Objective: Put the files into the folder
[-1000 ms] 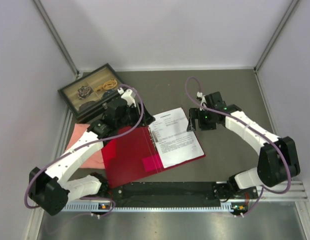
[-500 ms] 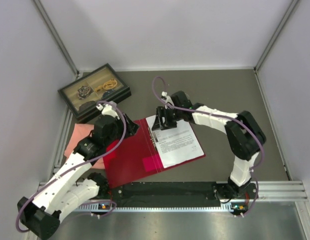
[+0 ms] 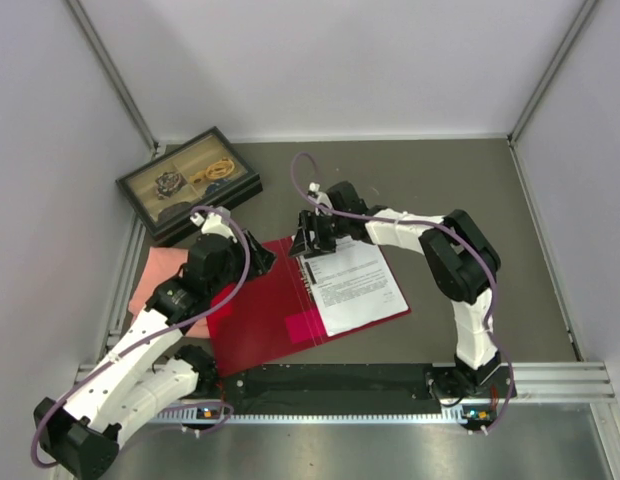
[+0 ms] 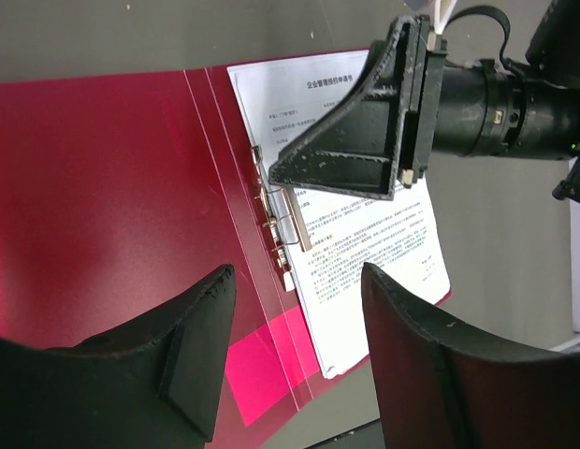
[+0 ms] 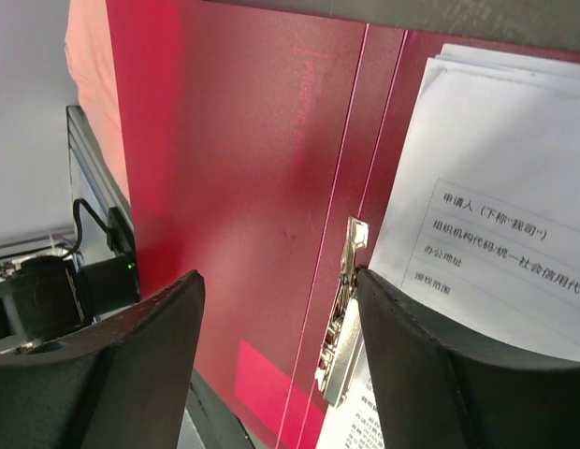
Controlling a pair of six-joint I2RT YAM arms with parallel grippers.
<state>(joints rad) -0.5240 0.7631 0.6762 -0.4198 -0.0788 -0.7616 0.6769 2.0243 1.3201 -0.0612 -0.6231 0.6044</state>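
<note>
The red folder lies open on the table, with the files, a stack of printed white sheets, on its right half. My right gripper hovers open over the far end of the spine. In the right wrist view, one of its fingers stands beside the metal clip, and nothing is between the fingers. My left gripper is open above the folder's left flap, holding nothing. The left wrist view shows the files, the clip and the right gripper over the sheets' top edge.
A black glass-lidded box of small items sits at the far left. A salmon-pink cloth lies under the folder's left edge. A pink sticker marks the folder's inside. A black rail runs along the near edge.
My right arm swung left, from the right of the files to the far end of the folder's spine, and its jaws narrowed a little. The left gripper drew back toward the near left.
</note>
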